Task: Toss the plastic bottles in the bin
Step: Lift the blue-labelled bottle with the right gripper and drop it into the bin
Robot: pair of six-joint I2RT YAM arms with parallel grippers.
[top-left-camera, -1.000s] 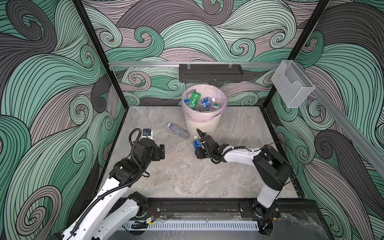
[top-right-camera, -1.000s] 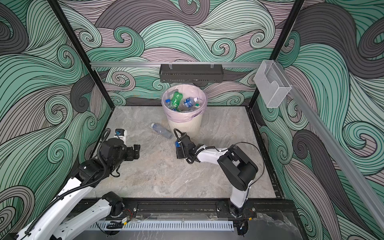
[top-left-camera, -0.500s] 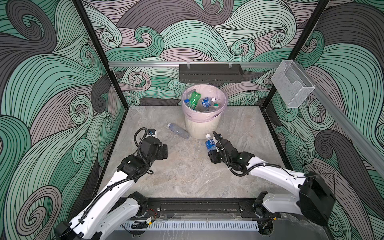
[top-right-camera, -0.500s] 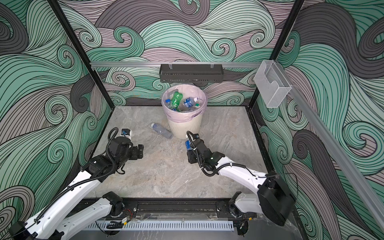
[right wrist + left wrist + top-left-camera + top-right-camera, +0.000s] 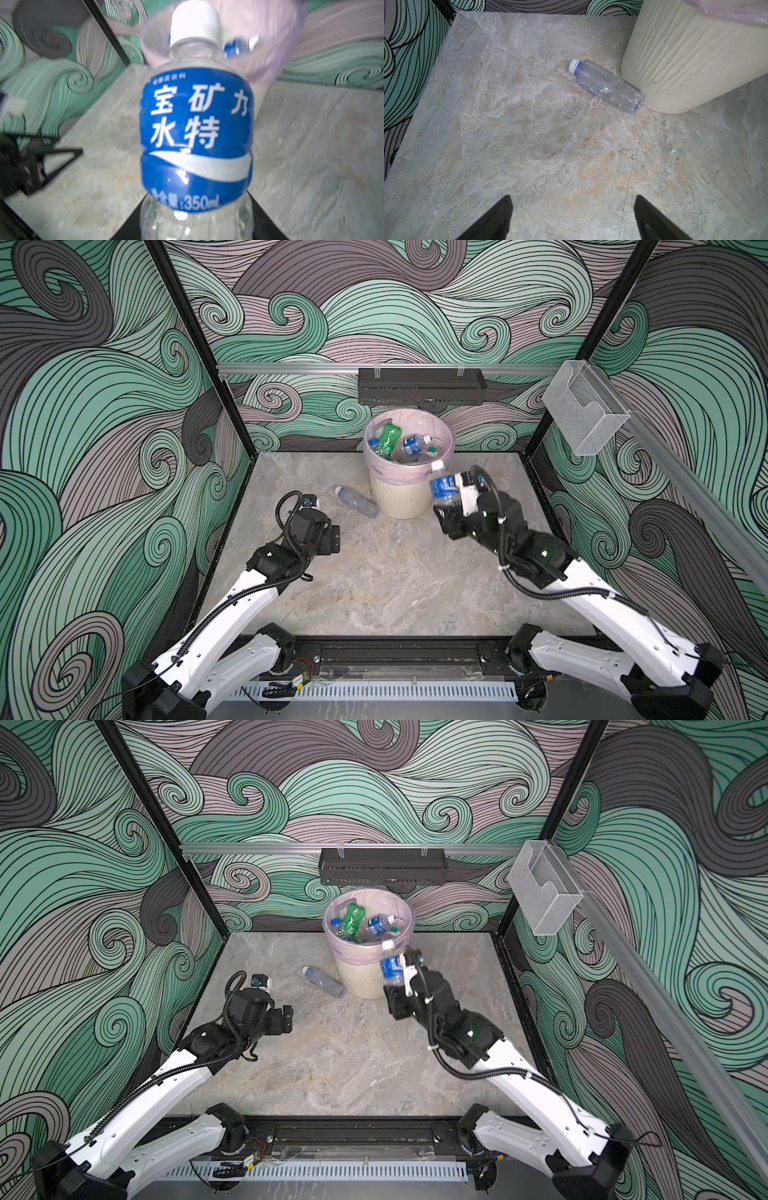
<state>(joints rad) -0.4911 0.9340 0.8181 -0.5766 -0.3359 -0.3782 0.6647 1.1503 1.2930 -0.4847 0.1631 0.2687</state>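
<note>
The bin (image 5: 401,499) (image 5: 361,979), cream and ribbed with a pink liner, stands at the back middle and holds several plastic bottles, among them a green one (image 5: 389,435) and a blue-labelled one (image 5: 414,443). My right gripper (image 5: 446,509) (image 5: 394,988) (image 5: 196,224) is shut on the lower body of a clear bottle with a blue label and white cap (image 5: 443,488) (image 5: 390,968) (image 5: 196,135), held upright just beside the bin's right rim. Another clear bottle (image 5: 357,502) (image 5: 325,982) (image 5: 608,86) lies on the floor against the bin's left foot. My left gripper (image 5: 332,537) (image 5: 285,1020) (image 5: 572,197) hangs open and empty, short of that bottle.
A black perforated tray (image 5: 419,385) hangs on the back wall above the bin. A white wire-mesh basket (image 5: 586,416) is fixed to the right wall rail. Patterned walls and black frame posts close in the marble floor (image 5: 386,580).
My right gripper has carried the blue-labelled bottle up from near the floor and to the right, up to the bin's rim. The left gripper has shifted slightly to the right.
</note>
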